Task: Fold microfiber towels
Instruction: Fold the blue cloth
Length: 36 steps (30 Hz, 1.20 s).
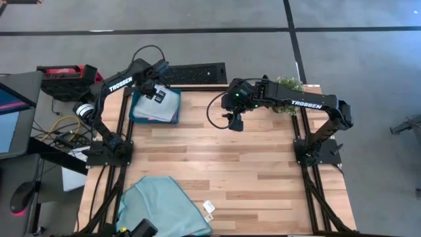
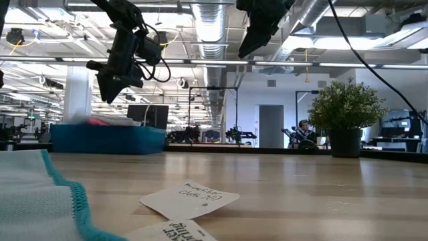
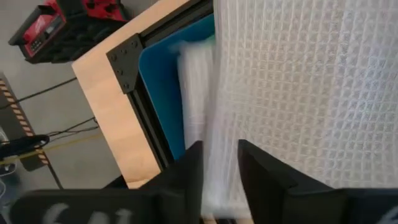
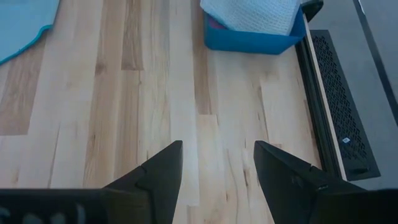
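Grey towel (image 1: 160,105) lies folded atop stack in teal tray (image 1: 136,116), far-left corner; looks like drop-off spot. Left gripper (image 1: 155,92) hangs just above it, fingers parted w/ nothing held. Blue towel (image 1: 164,205) lies unfolded at near edge, prob next. Right gripper (image 1: 235,121) open, idle mid-table.

Teal tray (image 1: 136,113) at table (image 1: 250,171) corner; potted plant (image 2: 346,120) opposite corner

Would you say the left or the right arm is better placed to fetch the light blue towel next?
Probably the left, as the towel lies on that arm's side; the right gripper hangs open over bare table, while the left gripper is above the tray. The light blue towel lies spread at the near edge.
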Motion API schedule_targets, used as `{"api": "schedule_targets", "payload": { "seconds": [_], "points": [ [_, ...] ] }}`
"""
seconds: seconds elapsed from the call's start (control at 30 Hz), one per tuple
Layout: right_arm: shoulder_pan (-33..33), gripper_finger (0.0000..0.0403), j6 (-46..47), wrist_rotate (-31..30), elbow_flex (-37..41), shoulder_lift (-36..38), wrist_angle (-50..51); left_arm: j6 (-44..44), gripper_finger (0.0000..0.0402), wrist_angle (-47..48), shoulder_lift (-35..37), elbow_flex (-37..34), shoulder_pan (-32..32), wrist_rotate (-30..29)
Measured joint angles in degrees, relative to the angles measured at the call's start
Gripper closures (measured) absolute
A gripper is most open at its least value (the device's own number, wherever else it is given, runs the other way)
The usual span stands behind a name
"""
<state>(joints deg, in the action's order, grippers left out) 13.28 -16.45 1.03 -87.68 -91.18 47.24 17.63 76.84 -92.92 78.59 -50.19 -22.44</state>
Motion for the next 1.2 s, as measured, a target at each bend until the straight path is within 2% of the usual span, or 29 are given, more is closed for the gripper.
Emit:
{"api": "schedule_targets", "payload": {
  "seconds": [0.13, 0.27, 0.4, 0.53, 0.67, 0.8, 1.03, 1.2],
  "points": [
    [0.0, 0.0181, 0.0, 0.0, 0.0, 0.0, 0.0, 0.6, 0.0275, -0.6, 0.0, 0.0, 0.0, -0.7],
    [0.0, 0.0181, -0.1, 0.0, 0.0, 0.0, 0.0, 2.1, 0.0258, 1.6, 0.5, 0.3, 0.3, 4.6],
    [0.0, 0.0181, 0.0, 0.1, 0.0, 0.0, 0.0, 3.0, 0.0255, 3.2, 5.4, 0.3, 4.6, 9.6],
    [0.0, 0.0181, -1.2, 1.4, 0.0, 0.0, 0.0, 8.2, 0.0255, 5.6, 12.7, 0.4, 12.9, 11.2],
    [-0.1, 0.0181, -5.4, 6.6, 0.0, 0.0, -0.1, 19.3, 0.0255, 6.8, 20.1, 0.3, 22.6, 14.1],
    [-0.6, 0.0181, -7.6, 7.2, 0.0, 0.0, -2.1, 30.4, 0.0255, 6.2, 25.7, -1.0, 33.8, 17.3],
    [0.0, 0.0181, -9.2, 10.9, 0.0, 0.0, -2.7, 48.6, 0.0255, 4.7, 26.7, -4.9, 54.5, 18.0],
    [0.0, 0.0181, -9.6, 11.0, 0.0, 0.0, -2.5, 57.4, 0.0255, -8.7, 24.0, -9.3, 65.4, 24.0]
  ]
}}
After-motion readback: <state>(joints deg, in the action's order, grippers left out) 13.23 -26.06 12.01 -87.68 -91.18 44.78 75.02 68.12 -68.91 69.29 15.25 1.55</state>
